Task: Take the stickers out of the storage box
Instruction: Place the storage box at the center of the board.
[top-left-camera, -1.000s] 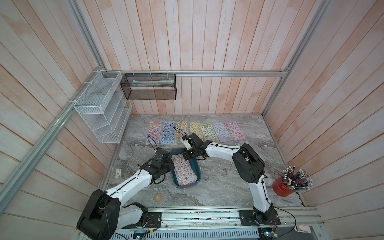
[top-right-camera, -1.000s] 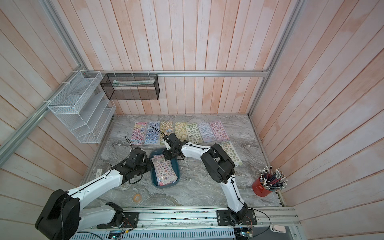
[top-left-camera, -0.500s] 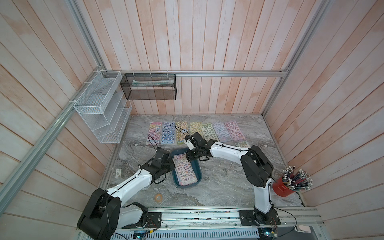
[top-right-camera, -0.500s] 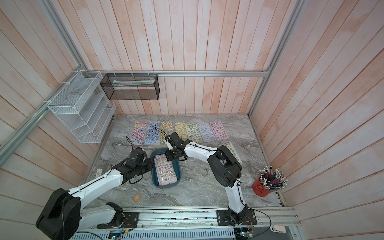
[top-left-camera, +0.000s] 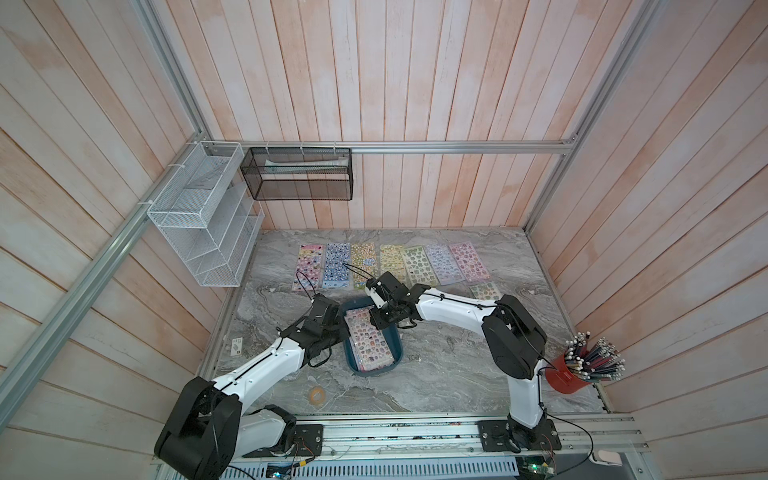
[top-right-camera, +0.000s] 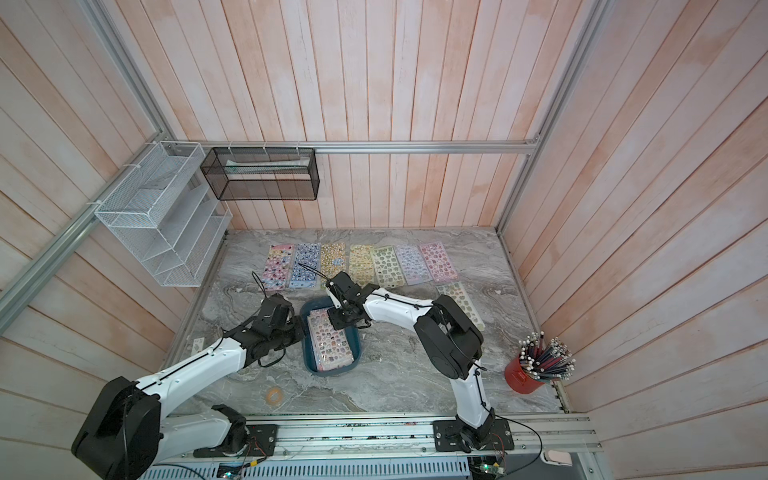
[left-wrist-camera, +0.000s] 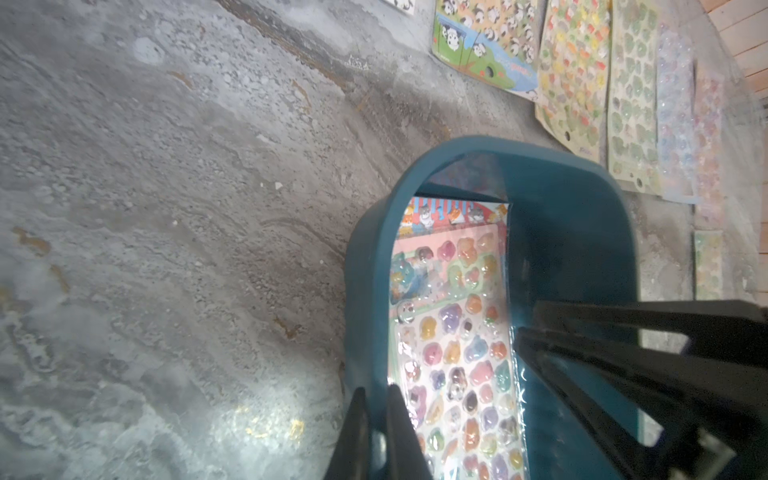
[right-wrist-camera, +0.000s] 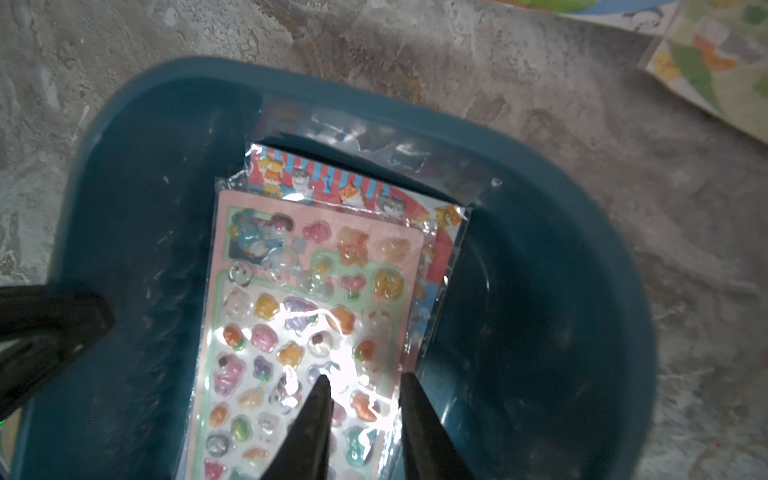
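Several glossy stickers (right-wrist-camera: 316, 311) lay stacked in the rounded teal storage box (right-wrist-camera: 540, 332).
The left gripper (left-wrist-camera: 377, 390) pinched its smooth plastic wall; the right gripper (right-wrist-camera: 365, 376) hung over them, tapered jaws parted.

stickers (right-wrist-camera: 357, 195) in the storage box (right-wrist-camera: 540, 332) lie mostly hidden under the top sheet (right-wrist-camera: 266, 307).

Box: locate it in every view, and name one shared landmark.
Top view: box mid-table, between the arms.
Top view: box mid-table, between the arms.
Left wrist: box, rim in left hand.
Right wrist: box fills the picture, under right hand.
Landmark: pink sheet on top inside.
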